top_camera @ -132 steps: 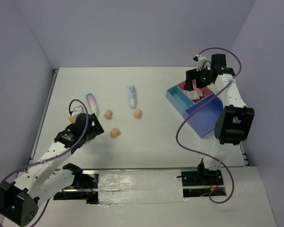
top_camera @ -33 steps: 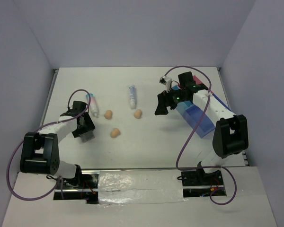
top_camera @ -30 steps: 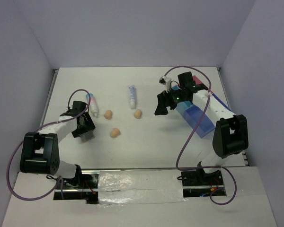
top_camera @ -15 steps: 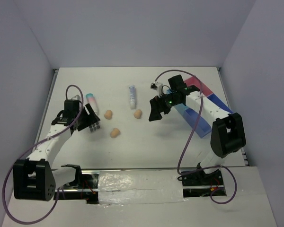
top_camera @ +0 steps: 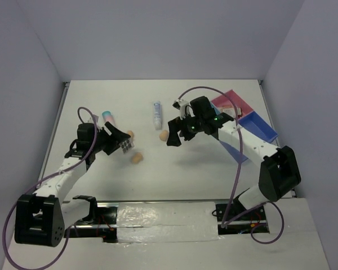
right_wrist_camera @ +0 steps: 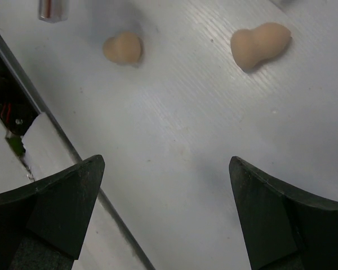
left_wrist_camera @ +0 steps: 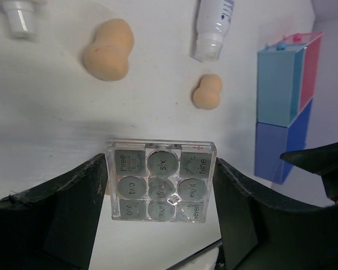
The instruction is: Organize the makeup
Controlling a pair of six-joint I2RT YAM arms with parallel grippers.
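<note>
My left gripper [top_camera: 123,147] is shut on a clear square palette of grey eyeshadow pans [left_wrist_camera: 160,180], held above the table between two peach sponges. It also shows in the top view [top_camera: 126,148]. One sponge [top_camera: 137,158] lies just right of it, and another [top_camera: 130,134] is just behind it. A third sponge [top_camera: 164,135] lies beside my right gripper [top_camera: 173,138], which is open and empty over bare table [right_wrist_camera: 166,208]. The white tube with blue print [top_camera: 156,115] and the pink-white tube with teal cap [top_camera: 108,119] lie further back.
The blue and pink divided tray [top_camera: 259,125] stands at the back right, behind my right arm. It also shows in the left wrist view [left_wrist_camera: 284,84]. The table's near edge [right_wrist_camera: 28,95] runs along the left of the right wrist view.
My left gripper has carried the palette rightward, up among the sponges. My right arm has swung left from the tray to beside the middle sponge.
</note>
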